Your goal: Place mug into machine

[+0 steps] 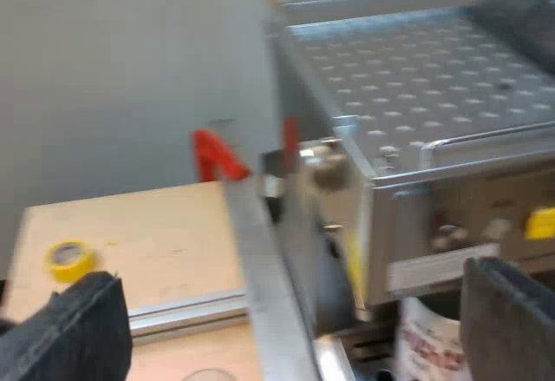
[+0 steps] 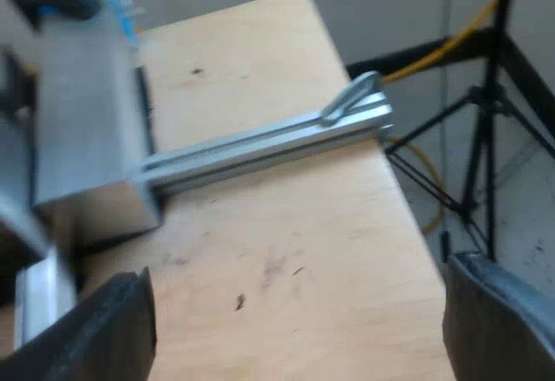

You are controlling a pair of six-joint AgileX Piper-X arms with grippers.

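the left hand (image 1: 295, 325) is released, its two black fingers (image 1: 78, 329) spread wide with nothing clamped between them. the white mug with reddish print (image 1: 427, 339) stands just ahead of this hand, close inside one of the fingers. it is tucked beneath the overhanging front of the brushed-metal espresso machine with a perforated top (image 1: 416, 86). whether mug and finger touch i cannot tell. only part of the mug's wall shows. it appears upright, its long axis vertical, and it sits well off-centre in the hand's gap, hard by one finger and far from the other.

judged from that, the mug looks already in under the machine, or very near its spot. the coming move turns on this off-centre relation: drawing the hand away would call for keeping the near finger from dragging across the mug's side and tipping it. a small yellow roll of tape (image 1: 69, 259) lies on the counter just beyond the far finger.

the right hand (image 2: 299, 329) is likewise released, fingers wide above the light wooden counter (image 2: 286, 251), with a silver aluminium rail (image 2: 260, 142) lying beyond its fingertips. the left hand is much the nearer to the mug.
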